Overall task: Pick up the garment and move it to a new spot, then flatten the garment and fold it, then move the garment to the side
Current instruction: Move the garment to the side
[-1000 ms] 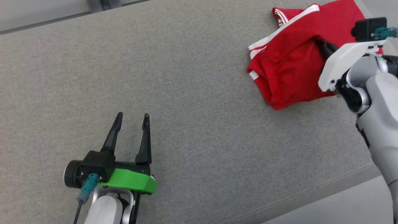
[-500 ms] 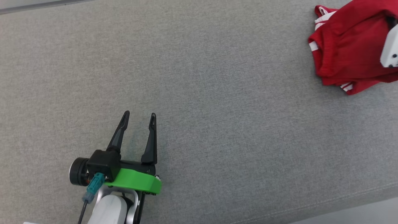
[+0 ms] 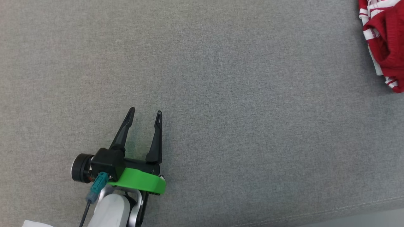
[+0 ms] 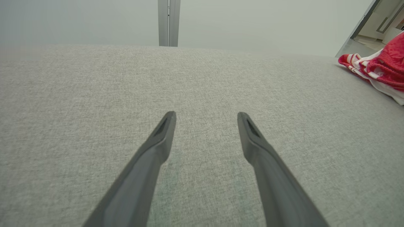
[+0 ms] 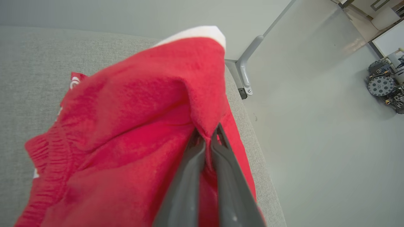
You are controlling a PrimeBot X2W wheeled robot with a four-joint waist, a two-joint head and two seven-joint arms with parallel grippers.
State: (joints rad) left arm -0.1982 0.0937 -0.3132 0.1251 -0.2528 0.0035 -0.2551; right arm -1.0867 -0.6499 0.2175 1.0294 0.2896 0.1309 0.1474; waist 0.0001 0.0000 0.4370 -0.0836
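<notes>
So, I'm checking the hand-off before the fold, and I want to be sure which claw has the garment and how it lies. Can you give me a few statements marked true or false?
1. The left claw is open, with nothing between its fingers. True.
2. The garment is red with white stripes. True.
3. The right claw hangs open above the garment. False: it is shut on a pinch of the red cloth.
4. The garment lies spread flat in the middle of the grey surface. False: it is bunched up, at the right edge of the head view.
5. The left claw touches the garment. False: bare grey surface lies between them.
</notes>
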